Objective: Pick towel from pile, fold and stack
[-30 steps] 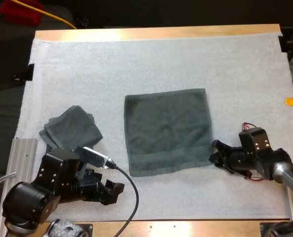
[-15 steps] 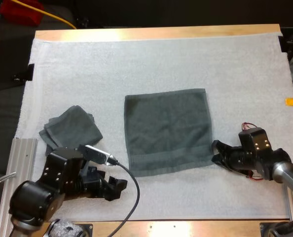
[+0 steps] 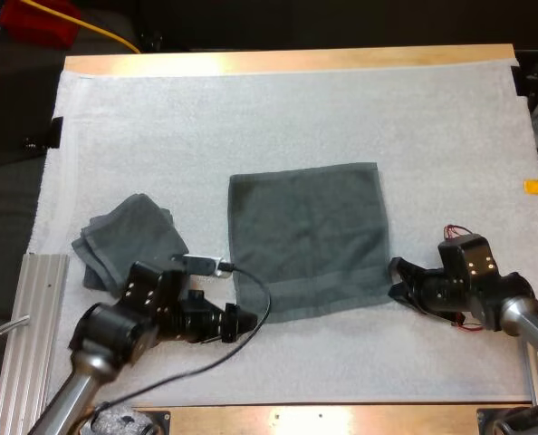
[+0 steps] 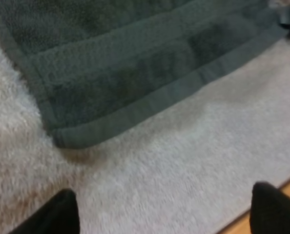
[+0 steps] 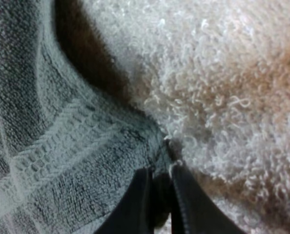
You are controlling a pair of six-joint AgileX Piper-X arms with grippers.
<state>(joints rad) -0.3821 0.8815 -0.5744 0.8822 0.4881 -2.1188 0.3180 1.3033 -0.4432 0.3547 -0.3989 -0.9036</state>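
High view: right gripper (image 3: 398, 283) pinches the flat towel (image 3: 305, 231) by a corner, left gripper (image 3: 236, 323) open near the other.

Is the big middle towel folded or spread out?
Spread out: the dark grey-green square towel lies open and flat on the white mat, with no fold showing.

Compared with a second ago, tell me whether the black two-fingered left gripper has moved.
Yes. The left gripper has moved forward and right, up to the near left corner of the flat dark grey-green towel.
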